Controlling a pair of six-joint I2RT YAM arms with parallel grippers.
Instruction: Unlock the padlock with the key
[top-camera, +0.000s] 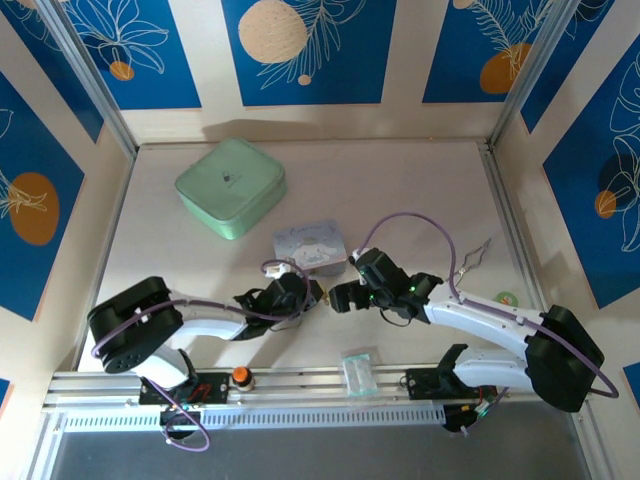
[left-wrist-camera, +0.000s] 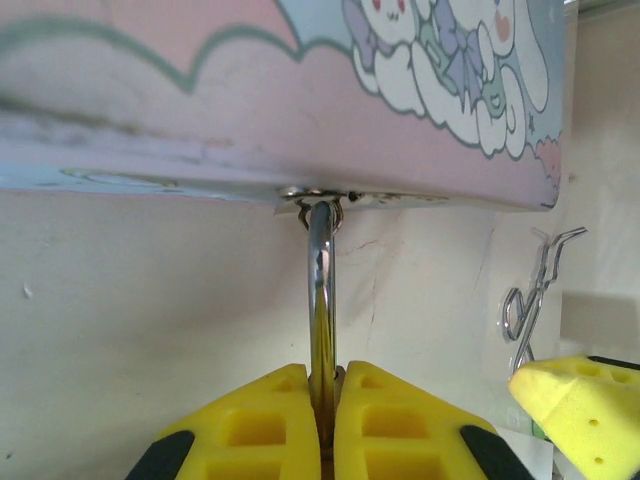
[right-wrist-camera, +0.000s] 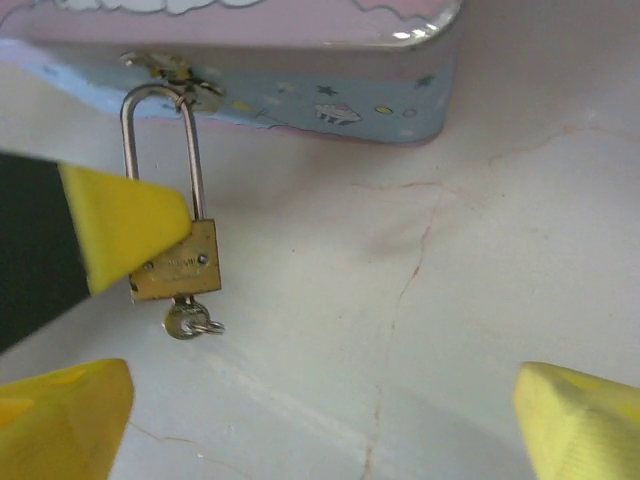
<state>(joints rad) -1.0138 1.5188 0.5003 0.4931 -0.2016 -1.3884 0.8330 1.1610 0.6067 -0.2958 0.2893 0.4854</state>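
Padlock (right-wrist-camera: 175, 262) is hanging from the cartoon tin (right-wrist-camera: 330, 100), left fingers (left-wrist-camera: 400, 425) clenching its shackle, right fingers (right-wrist-camera: 580, 420) gaping. Key (right-wrist-camera: 186, 321) is sitting in it, looking tiny and slippery, so I'm thinking pinch its bow.

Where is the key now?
In the right wrist view, at left, the key sticks out under the padlock, which hangs from the blue tin.

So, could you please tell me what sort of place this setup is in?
Probably a robot test booth: a pale table walled in by blue floral panels, an aluminium rail along its near edge, and staged props like the padlock hooked to a cartoon tin.
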